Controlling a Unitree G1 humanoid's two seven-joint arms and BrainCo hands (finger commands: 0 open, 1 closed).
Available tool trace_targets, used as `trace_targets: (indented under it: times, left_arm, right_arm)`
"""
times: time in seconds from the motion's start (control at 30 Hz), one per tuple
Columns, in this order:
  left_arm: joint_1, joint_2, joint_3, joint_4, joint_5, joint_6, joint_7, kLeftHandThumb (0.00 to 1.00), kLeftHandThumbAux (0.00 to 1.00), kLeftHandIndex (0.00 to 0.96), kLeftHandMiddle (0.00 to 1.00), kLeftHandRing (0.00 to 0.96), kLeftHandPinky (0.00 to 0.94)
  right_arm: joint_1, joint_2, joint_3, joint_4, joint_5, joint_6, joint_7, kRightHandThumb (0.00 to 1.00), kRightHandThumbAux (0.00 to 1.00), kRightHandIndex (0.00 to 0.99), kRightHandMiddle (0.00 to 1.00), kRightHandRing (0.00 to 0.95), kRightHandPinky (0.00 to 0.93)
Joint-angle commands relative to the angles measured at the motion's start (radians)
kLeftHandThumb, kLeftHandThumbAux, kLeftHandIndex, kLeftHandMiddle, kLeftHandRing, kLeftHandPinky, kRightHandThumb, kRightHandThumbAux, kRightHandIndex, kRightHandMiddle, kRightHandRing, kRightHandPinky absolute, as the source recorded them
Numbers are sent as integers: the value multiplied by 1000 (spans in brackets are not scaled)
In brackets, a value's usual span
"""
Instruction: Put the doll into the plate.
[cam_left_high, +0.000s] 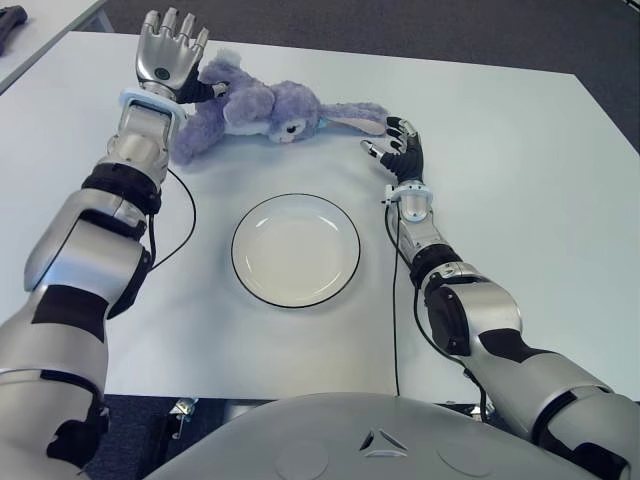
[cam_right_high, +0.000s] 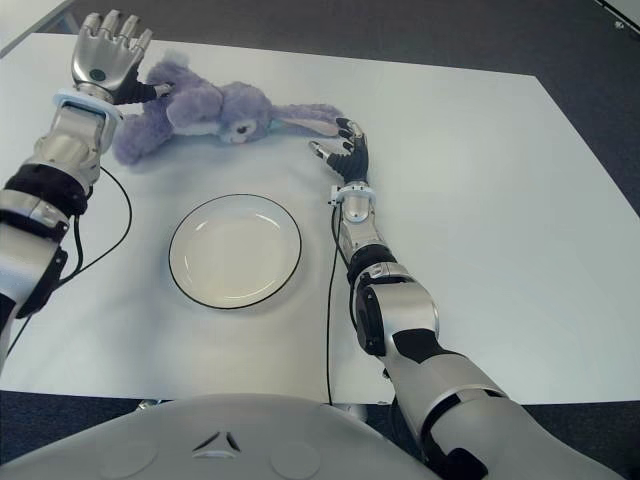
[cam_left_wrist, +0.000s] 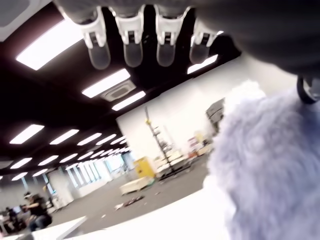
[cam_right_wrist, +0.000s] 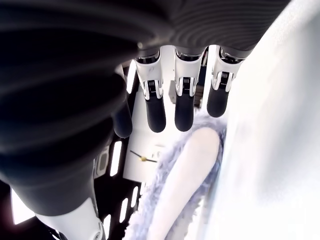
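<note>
The arms wore silver-grey shells with black joints, and a thin black cable (cam_left_high: 392, 300) ran along each forearm. The left hand (cam_left_high: 168, 48) was silver with pale fingertips; the right hand (cam_left_high: 398, 146) was black, and both wrists carried a light-blue band (cam_left_high: 150, 103).

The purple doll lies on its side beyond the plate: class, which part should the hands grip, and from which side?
Probably the plump torso of the doll, taken from its two ends. It lies lengthwise across the table, floppy ears toward the right hand and body toward the left hand. Both hands are open beside it. The ears look too limp to lift by. The plate sits nearer the robot.
</note>
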Motion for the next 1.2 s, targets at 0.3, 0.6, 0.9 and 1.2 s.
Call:
trace_targets:
  times: [0.3, 0.6, 0.9, 1.2]
  left_arm:
    - [-100, -52, -70, 177, -68, -32, -33, 228, 148, 0, 0, 0, 0]
    - [-115, -65, -94, 219, -109, -70, -104, 249, 131, 0, 0, 0, 0]
    - [-111, -75, -22, 227, -270, -182, -260, 260, 165, 0, 0, 0, 0]
    - [-97, -75, 34, 214, -396, -260, -364, 228, 228, 0, 0, 0, 0]
  right_arm:
    - [204, 31, -1, 137, -7, 107, 4, 133, 846, 215, 190, 170, 156]
    - [206, 32, -1, 137, -8, 102, 5, 137, 839, 218, 193, 169, 151]
    - [207, 32, -1, 137, -8, 102, 0, 149, 843, 209, 195, 171, 150]
    - [205, 35, -7, 137, -2, 115, -6, 202, 863, 210, 183, 153, 125]
